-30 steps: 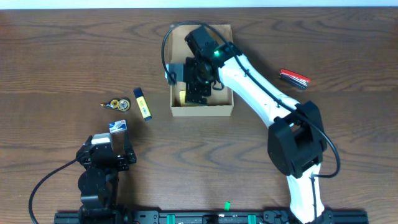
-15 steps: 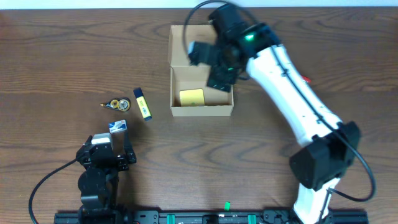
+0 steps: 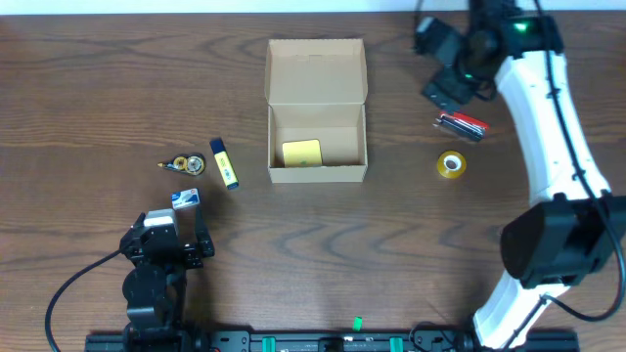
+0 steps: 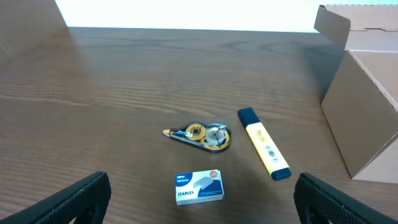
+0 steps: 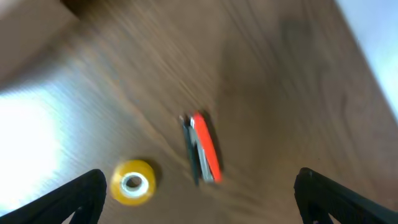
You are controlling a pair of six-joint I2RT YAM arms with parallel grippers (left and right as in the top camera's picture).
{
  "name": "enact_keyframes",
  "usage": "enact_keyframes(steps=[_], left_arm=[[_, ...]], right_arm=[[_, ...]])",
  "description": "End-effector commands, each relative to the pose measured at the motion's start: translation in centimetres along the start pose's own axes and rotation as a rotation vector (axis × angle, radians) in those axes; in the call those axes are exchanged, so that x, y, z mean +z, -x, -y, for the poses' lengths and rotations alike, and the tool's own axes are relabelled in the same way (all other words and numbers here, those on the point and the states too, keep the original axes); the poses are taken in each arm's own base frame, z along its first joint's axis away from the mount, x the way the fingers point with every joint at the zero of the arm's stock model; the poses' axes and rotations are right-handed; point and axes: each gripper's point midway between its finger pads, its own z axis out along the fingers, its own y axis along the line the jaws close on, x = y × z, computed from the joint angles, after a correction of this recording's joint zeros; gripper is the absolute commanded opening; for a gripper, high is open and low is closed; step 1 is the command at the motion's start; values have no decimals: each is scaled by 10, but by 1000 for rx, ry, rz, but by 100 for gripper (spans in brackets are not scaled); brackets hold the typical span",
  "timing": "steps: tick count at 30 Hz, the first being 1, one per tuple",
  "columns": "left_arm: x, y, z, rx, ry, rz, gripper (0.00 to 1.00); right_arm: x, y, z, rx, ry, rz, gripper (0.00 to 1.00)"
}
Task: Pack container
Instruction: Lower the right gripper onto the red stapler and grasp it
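Observation:
The tan cardboard container (image 3: 317, 174) stands open at the table's middle, flap lid back, with a yellow pad (image 3: 301, 153) inside. Its side shows in the left wrist view (image 4: 367, 112). My right gripper (image 3: 449, 90) is open and empty, high above the red stapler (image 3: 462, 123) and the yellow tape roll (image 3: 451, 164); both show blurred in the right wrist view, the stapler (image 5: 202, 149) and the roll (image 5: 133, 182). My left gripper (image 3: 166, 256) is open and empty, near a staples box (image 4: 198, 187), a correction tape (image 4: 202, 135) and a yellow highlighter (image 4: 264, 144).
The staples box (image 3: 185, 198), correction tape (image 3: 183, 163) and highlighter (image 3: 224, 163) lie left of the container in the overhead view. The table's far edge runs along the top, close behind the container and my right arm.
My right arm has lifted out of the container and swung right to above the stapler. The yellow pad stays inside the container. The left arm has not moved.

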Motion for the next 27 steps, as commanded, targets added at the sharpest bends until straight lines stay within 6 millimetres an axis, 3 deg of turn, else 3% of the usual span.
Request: enact_keyframes(steps=[1, 5, 10, 18, 27], left_arm=[[2, -12, 3, -2, -15, -33, 95], [2, -12, 3, -2, -15, -33, 95], [2, -12, 3, -2, -15, -33, 95], [2, -12, 3, -2, -15, -33, 95], [2, -12, 3, -2, -15, -33, 95]], right_arm=[[16, -26, 2, 37, 13, -38, 96], [49, -48, 10, 55, -7, -38, 96], [78, -62, 6, 75, 8, 5, 98], [116, -90, 1, 69, 53, -42, 96], [143, -100, 15, 90, 31, -36, 96]])
